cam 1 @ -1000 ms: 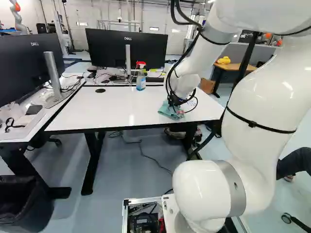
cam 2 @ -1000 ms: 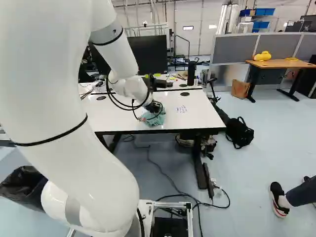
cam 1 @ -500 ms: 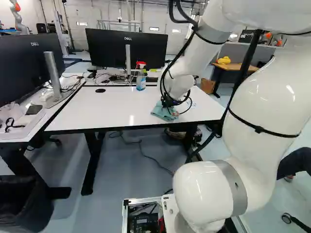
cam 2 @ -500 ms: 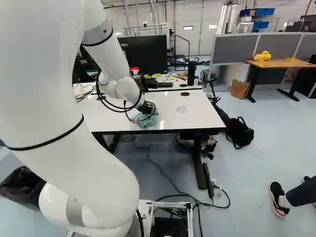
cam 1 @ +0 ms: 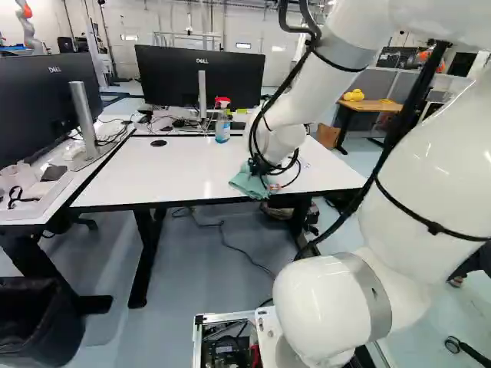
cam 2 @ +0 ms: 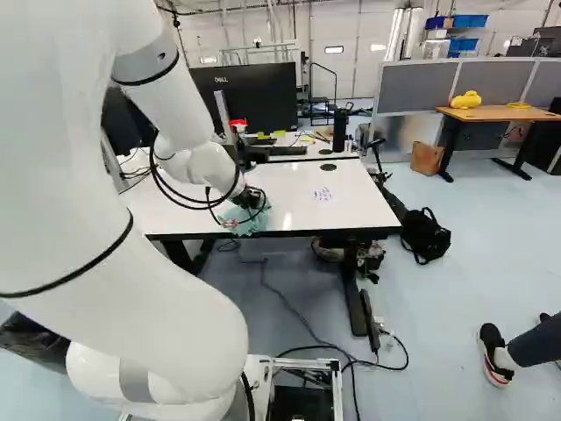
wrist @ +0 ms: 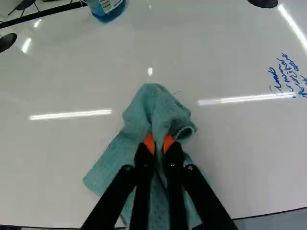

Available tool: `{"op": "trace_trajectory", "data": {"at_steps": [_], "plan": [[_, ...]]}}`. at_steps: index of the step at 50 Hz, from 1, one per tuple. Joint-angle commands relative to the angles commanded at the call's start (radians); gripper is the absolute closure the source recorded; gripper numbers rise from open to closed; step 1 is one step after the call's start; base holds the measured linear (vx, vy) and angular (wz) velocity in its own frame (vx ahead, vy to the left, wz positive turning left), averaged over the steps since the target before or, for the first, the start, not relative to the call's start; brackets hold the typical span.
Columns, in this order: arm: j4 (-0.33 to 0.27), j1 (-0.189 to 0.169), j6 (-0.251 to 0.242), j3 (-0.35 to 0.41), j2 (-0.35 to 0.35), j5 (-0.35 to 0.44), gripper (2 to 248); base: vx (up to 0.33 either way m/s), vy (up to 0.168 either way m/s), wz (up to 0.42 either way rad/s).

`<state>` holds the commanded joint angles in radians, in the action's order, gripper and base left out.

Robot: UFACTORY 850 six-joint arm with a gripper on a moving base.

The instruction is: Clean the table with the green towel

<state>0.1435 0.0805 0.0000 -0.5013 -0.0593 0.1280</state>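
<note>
Snugly, the jaws stand almost closed, pinching the green towel (wrist: 122, 148) on the white table (cam 1: 169, 172).

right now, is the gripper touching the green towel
Touching. The wrist view shows the gripper pinching a fold of the green towel, one orange pad pressed against each side of it.

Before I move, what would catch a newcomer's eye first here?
The huge glossy white arm, filling the left of the right base view. Next, the crumpled green cloth towel, pinched between the orange pads of the black two-fingered hand, near the front edge of the white tabletop. Then the red-topped spray bottle, standing towards its far side.
</note>
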Motion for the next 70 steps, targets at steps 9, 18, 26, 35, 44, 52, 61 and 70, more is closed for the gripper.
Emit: {"op": "trace_trajectory", "data": {"at_steps": [9,18,26,35,44,52,61,70], "plan": [[0.000,0.000,0.000,0.000,0.000,0.000,210,0.000,0.000,0.000],[0.000,0.000,0.000,0.004,-0.015,0.000,210,0.000,0.000,0.000],[0.000,0.000,0.000,0.010,-0.043,0.000,210,0.000,0.000,0.000],[0.000,0.001,0.000,0.017,-0.076,0.000,210,0.000,0.000,0.000],[0.000,0.023,0.000,0.004,-0.074,0.000,210,0.000,0.000,0.000],[0.000,0.052,0.000,-0.015,-0.053,0.000,210,0.000,0.000,0.000],[0.000,0.086,0.000,-0.021,-0.047,0.000,210,0.000,0.000,0.000],[0.002,0.121,0.000,-0.019,-0.049,0.000,210,0.000,0.000,0.000]]}}
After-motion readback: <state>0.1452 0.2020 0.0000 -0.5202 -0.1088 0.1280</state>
